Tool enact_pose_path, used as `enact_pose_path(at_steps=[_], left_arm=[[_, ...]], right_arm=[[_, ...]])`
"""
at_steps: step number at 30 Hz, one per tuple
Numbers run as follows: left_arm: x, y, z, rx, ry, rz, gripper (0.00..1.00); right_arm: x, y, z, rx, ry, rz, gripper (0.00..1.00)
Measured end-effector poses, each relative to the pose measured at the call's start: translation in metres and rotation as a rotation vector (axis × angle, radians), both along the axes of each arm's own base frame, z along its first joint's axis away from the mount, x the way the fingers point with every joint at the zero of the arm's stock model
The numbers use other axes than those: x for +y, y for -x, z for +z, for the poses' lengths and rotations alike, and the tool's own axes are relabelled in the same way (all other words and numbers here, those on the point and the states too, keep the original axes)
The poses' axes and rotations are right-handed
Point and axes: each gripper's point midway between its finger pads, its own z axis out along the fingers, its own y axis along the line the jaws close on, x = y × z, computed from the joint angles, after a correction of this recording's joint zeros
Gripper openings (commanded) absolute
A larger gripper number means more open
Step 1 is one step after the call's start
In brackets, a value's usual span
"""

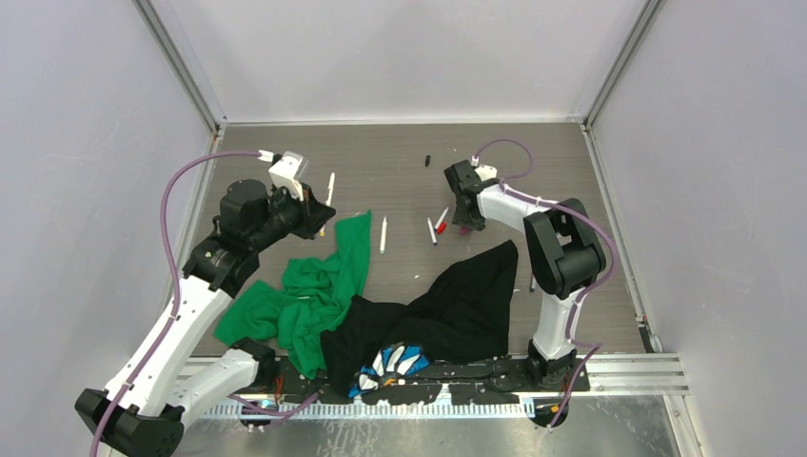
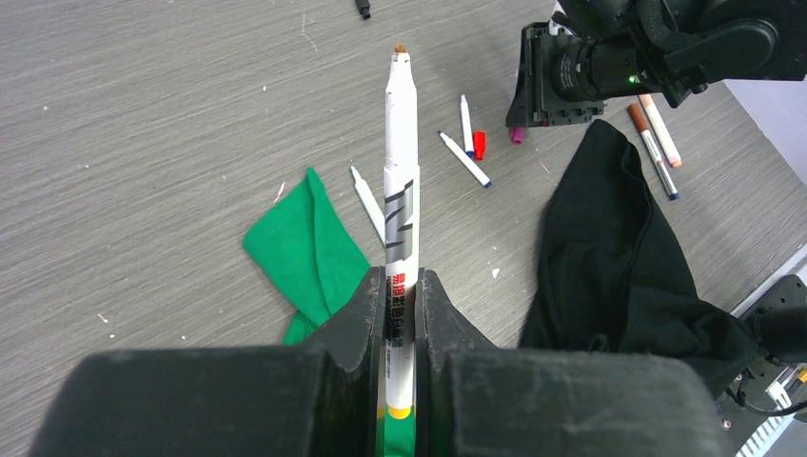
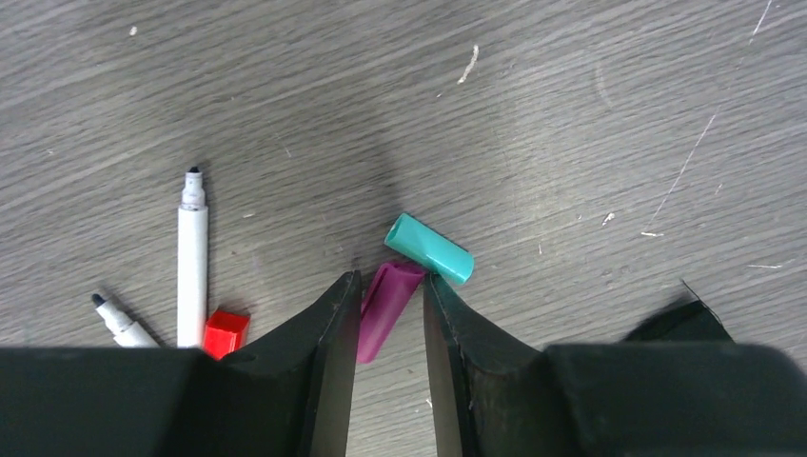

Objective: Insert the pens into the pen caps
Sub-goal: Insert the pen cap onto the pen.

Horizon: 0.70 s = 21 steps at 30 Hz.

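Our left fingers (image 2: 366, 319) are clamped on a pen (image 2: 401, 171), gripping its white barrel near the back end. Its brownish tip is bare and points away from them. In the top view they sit well left of the black cloth (image 1: 466, 305), past the green cloth (image 1: 314, 295).

Our right fingers (image 3: 328, 352) are down at the worktop (image 3: 571, 114), just beyond the black cloth's far tip. The gap between them is narrow, and a magenta cap (image 3: 381, 309) lies tilted in it. We cannot tell whether they press on it.

A teal cap (image 3: 429, 248) touches the magenta cap's far end. On that same far side of the black cloth, a red cap (image 3: 226, 333) lies just beside two loose pens (image 3: 192, 257), both uncapped. A lone pen (image 1: 383, 234) lies left of the black cloth's tip, and a black cap (image 1: 428, 160) lies well beyond it.
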Motion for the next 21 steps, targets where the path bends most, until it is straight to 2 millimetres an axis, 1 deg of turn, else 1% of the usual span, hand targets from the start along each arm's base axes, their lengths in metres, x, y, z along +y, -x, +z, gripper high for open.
enact_pose_path(at_steps=[5,12,18,21], left_arm=[[0.000,0.000,0.000,0.001,-0.001,0.000,0.00],[-0.001,0.001,0.000,0.001,0.000,-0.004,0.00],[-0.004,0.003,0.000,0.012,0.018,-0.011,0.00],[-0.009,0.006,0.003,0.027,0.052,-0.027,0.00]], right_arm=[[-0.001,0.000,-0.002,0.004,0.004,-0.002,0.28],[0.000,-0.001,-0.002,-0.002,0.002,-0.004,0.02],[0.000,0.002,0.002,-0.014,-0.010,0.015,0.01],[0.002,0.011,0.008,-0.022,-0.035,0.050,0.01]])
